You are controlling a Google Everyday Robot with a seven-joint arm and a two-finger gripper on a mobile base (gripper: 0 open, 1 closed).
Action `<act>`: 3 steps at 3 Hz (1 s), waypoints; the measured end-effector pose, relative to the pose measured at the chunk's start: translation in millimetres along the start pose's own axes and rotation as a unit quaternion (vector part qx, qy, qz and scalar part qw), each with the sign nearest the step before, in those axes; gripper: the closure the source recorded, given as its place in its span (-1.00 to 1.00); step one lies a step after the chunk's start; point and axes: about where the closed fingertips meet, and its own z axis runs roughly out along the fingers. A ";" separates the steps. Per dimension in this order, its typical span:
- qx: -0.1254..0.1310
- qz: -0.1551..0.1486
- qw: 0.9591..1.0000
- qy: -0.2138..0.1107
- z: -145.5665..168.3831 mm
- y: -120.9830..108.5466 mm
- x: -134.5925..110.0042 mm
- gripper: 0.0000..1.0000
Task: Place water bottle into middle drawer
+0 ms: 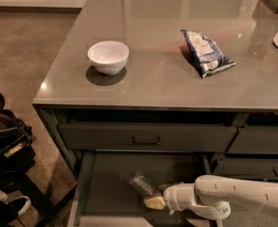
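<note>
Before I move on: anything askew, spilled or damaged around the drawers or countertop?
Nothing stands out. The water bottle is slanted inside the open middle drawer, at the tip of the tool, which reaches in from the right. On the counter the white bowl stands upright and the snack bag lies flat; no spill shows.

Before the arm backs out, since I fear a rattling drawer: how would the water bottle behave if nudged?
Probably light and squashy: the water bottle looks clear, crinkled and thin-walled. Its round body, at the tip of the gripper inside the open middle drawer, could well roll on that flat floor.
</note>
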 end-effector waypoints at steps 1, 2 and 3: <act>0.000 0.000 1.000 0.000 0.0 0.0 0.0 -0.73; 0.000 0.000 1.000 0.000 0.0 0.0 0.0 -1.00; 0.000 0.000 1.000 0.000 0.1 0.1 0.0 -1.00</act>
